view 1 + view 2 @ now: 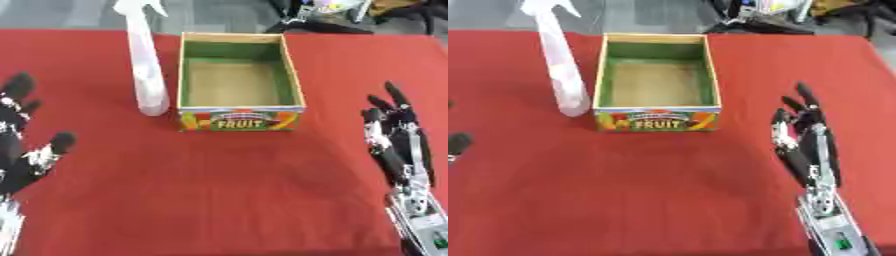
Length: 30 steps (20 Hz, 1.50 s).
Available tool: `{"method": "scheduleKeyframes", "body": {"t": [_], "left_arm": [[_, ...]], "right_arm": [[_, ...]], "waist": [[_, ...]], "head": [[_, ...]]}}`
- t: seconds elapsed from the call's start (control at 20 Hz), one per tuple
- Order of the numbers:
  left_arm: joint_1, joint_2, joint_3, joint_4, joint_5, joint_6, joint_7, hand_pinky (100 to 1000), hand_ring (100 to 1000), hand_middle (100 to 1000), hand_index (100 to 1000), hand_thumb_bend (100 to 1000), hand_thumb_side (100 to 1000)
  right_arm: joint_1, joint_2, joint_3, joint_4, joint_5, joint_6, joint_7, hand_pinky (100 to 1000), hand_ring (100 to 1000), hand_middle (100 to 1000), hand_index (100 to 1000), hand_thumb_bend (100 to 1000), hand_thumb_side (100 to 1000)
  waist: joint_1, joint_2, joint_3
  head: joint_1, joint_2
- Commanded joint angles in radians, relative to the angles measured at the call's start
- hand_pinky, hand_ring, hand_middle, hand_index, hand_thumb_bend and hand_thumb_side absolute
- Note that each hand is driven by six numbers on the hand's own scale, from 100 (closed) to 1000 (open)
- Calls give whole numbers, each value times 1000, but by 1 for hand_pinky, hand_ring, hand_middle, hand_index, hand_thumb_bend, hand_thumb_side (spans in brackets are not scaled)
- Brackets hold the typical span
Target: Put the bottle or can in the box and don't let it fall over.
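Observation:
A tall white spray bottle (pixel 147 65) stands upright on the red table, just left of the box. The box (pixel 240 119) is an open-topped cardboard carton with green inner walls, a tan floor and a "FRUIT" label on its front; nothing is in it. My left hand (pixel 19 145) hovers open at the lower left, fingers up, well away from the bottle. My right hand (pixel 805 137) hovers open at the right, fingers straight and pointing up the table, to the right of the box and below its front edge. Neither hand touches anything.
The red tablecloth (pixel 227 190) covers the whole work surface. Beyond its far edge lie grey floor and some dark clutter (pixel 337 12) at the upper right.

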Motion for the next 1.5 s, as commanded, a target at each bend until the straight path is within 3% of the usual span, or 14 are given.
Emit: {"method": "scheduleKeyframes", "body": {"t": [0.05, 0.6, 1.0, 1.5], "left_arm": [[-31, 38, -5, -2, 9, 14, -4, 932, 1000, 971, 901, 833, 562], [-234, 107, -66, 171, 159, 73, -22, 914, 1000, 971, 902, 845, 513], [-428, 118, -124, 416, 255, 53, -93, 909, 1000, 975, 906, 845, 521], [-603, 105, -161, 680, 235, 24, -109, 900, 1000, 971, 907, 856, 527]], "right_arm": [[-6, -12, -6, -7, 7, -2, 7, 793, 897, 1000, 968, 100, 470], [-4, -11, 0, -6, 3, -1, 14, 793, 898, 1000, 968, 100, 470], [-6, -5, 7, -5, -2, -1, 23, 793, 898, 1000, 968, 100, 470], [-8, 1, 14, -2, -6, -4, 31, 794, 897, 1000, 968, 100, 470]], "waist": [[3, -21, -3], [0, -23, -16], [-6, -22, -38], [-1, -21, -62]], "head": [[-3, -10], [-12, -13], [-15, -18], [-9, -19]]}}
